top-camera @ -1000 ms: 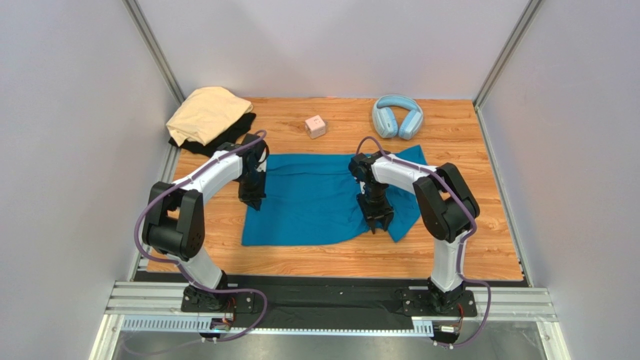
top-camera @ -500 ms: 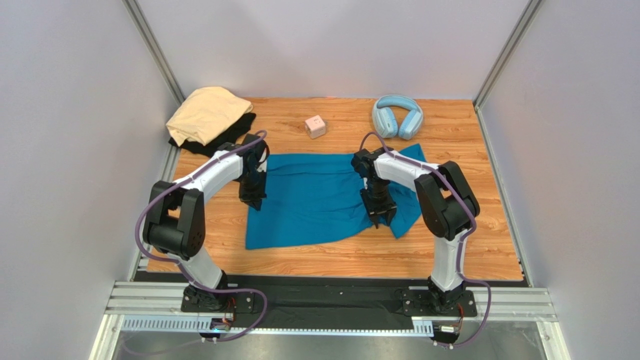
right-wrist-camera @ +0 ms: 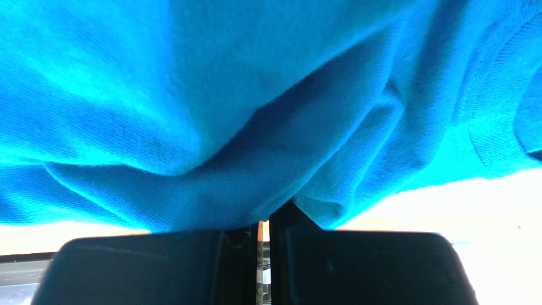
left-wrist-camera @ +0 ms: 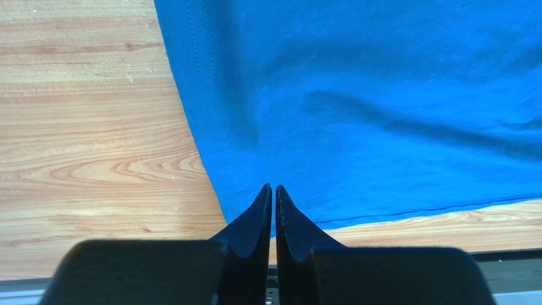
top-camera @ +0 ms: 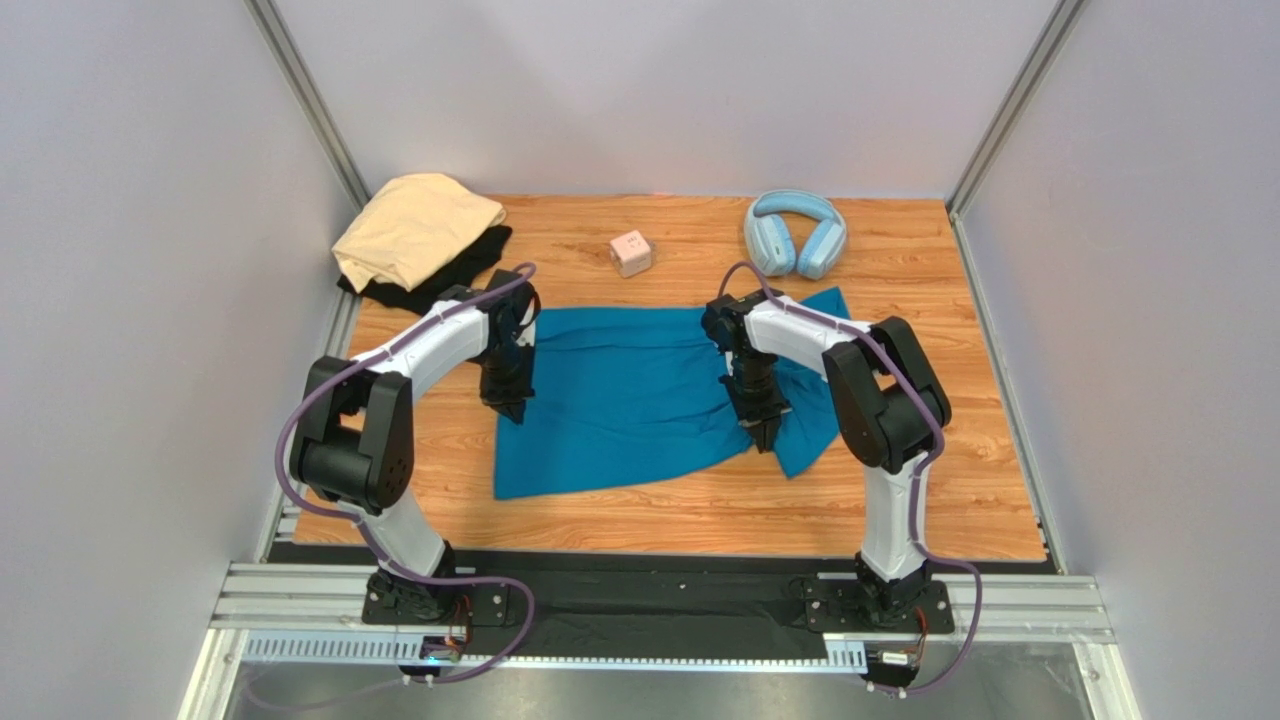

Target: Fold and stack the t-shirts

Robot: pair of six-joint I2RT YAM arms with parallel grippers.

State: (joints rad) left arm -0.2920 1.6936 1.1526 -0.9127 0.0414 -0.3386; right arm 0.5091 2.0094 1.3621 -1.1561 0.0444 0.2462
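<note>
Top external view: left gripper hovers empty over the teal t-shirt by its left edge and right gripper clamps its bunched right side, mid tabletop. The fold appears to be in hand, and the next move calls for a pull toward the back by the right gripper alone.

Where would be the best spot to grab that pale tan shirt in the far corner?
Probably a raised fold on the tan shirt, pinched from above, coming in from the middle of the table. It lies bunched on the black shirt, hard by the left wall.
</note>
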